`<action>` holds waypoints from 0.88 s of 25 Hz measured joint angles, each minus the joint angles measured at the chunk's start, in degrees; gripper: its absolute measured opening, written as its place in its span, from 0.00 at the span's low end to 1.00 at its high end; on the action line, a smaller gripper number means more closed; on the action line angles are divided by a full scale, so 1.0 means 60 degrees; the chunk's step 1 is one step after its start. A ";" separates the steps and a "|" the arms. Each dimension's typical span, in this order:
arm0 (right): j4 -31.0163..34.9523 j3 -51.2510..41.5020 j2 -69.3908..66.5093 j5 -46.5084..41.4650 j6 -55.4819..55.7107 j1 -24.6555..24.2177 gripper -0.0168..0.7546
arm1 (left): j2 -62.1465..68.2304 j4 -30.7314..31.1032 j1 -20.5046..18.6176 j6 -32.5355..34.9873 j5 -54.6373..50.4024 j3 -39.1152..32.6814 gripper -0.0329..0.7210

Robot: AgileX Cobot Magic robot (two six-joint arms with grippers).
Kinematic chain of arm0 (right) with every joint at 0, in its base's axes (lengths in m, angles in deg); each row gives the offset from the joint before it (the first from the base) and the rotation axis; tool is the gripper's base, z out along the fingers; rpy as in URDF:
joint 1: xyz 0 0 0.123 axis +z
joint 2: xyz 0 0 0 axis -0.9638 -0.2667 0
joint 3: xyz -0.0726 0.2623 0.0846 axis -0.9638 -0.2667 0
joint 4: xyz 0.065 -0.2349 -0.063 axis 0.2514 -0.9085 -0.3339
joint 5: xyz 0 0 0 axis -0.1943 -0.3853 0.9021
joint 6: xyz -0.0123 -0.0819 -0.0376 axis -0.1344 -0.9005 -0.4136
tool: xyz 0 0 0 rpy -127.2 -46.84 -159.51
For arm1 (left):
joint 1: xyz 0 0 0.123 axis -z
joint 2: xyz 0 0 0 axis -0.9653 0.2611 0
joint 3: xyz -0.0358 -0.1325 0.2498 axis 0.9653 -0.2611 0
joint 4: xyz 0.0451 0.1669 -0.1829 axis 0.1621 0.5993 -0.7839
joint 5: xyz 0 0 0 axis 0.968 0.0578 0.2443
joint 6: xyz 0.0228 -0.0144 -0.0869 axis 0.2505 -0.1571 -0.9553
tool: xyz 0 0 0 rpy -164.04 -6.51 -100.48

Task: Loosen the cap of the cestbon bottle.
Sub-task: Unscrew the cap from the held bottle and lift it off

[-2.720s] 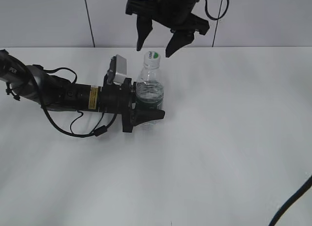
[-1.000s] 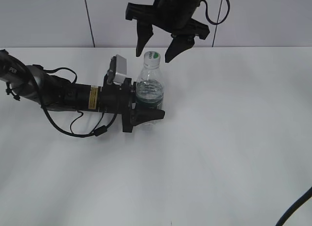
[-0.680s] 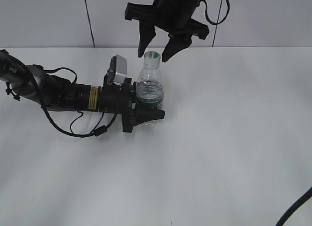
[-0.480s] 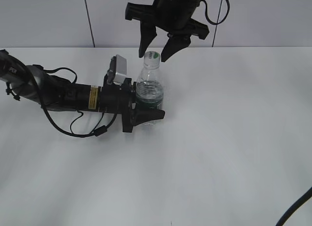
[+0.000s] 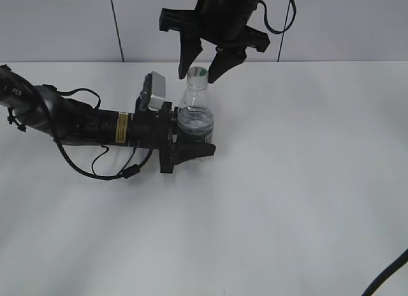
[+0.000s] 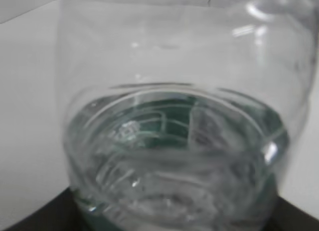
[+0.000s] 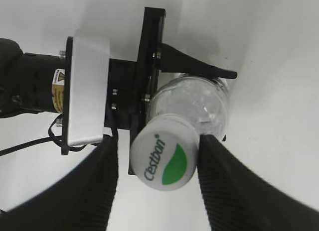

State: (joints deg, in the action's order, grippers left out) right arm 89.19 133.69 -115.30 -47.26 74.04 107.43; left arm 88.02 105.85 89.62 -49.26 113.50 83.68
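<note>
The cestbon bottle (image 5: pixel 195 120) stands upright on the white table, clear with a dark green label band. My left gripper (image 5: pixel 196 143) reaches in from the left and is shut on the bottle's lower body. In the left wrist view the bottle (image 6: pixel 174 141) fills the frame and hides the jaws. The white cap (image 5: pixel 199 73) with its green leaf mark sits on the neck. My right gripper (image 5: pixel 198 77) hangs above, open, with one finger on each side of the cap. In the right wrist view the cap (image 7: pixel 163 160) lies between the fingers (image 7: pixel 227 191); the right one is at its edge, the left one stands apart.
The left arm (image 5: pixel 70 120) with its cables lies along the table at the left. Its grey wrist camera box (image 7: pixel 87 89) sits just left of the bottle. A grey wall (image 5: pixel 357 22) stands behind the table. A black cable (image 5: pixel 386 273) crosses the bottom right corner.
My right gripper has come down a little over the bottle and its fingers have drawn closer in around the cap. The left gripper and the bottle have not moved.
</note>
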 joint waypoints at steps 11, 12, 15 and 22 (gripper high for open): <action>-0.0173 0.0000 0.0000 -0.0017 -0.0152 0.0016 0.41 | 0.0000 -0.0002 0.0000 0.0000 0.0000 0.0000 0.59; -0.0182 0.0000 0.0000 -0.0017 -0.0231 0.0016 0.41 | 0.0000 -0.0002 0.0000 0.0000 0.0000 0.0000 0.59; -0.0181 0.0000 0.0000 -0.0017 -0.0528 0.0016 0.41 | 0.0000 -0.0002 0.0000 0.0000 0.0000 0.0000 0.59; -0.0181 0.0000 0.0000 -0.0017 -0.2541 0.0016 0.41 | 0.0000 -0.0002 0.0000 0.0000 0.0000 0.0000 0.59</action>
State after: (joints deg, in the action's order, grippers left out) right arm 88.10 133.69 -115.30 -47.37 58.79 107.52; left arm 88.02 105.84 89.62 -49.26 113.50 83.68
